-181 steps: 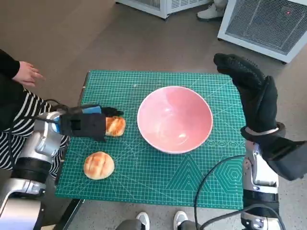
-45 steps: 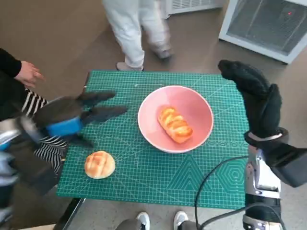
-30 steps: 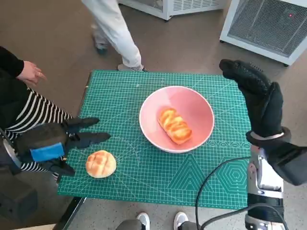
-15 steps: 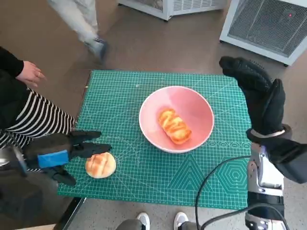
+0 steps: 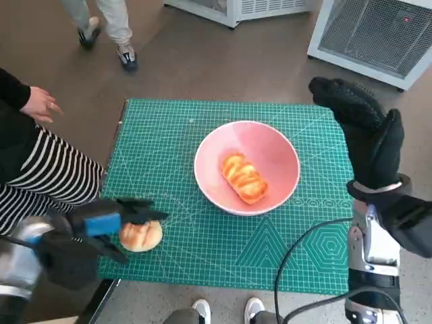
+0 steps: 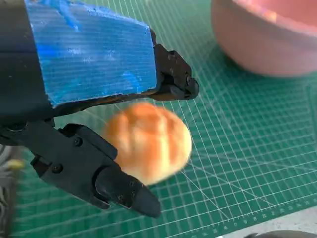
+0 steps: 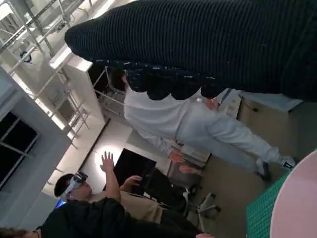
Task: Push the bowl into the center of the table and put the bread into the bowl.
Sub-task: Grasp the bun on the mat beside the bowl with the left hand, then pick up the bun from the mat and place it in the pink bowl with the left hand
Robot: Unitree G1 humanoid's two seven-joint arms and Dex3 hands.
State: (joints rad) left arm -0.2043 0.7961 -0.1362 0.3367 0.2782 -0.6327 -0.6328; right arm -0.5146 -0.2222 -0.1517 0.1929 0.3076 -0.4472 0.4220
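Green cutting mat on table — person's striped clothing at edge.

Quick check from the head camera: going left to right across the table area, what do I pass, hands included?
Left hand → round bread roll on the green mat → pink bowl, holding the long bread → right hand, raised beside the mat's right edge.

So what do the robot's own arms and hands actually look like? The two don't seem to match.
They don't match. The left hand is black hard plastic with bright blue tape across its back, on a silvery-pale forearm. The right hand wears a black knitted glove with a thin pale band at the wrist; below it sits a white and grey forearm, with a black cable looping beside it.
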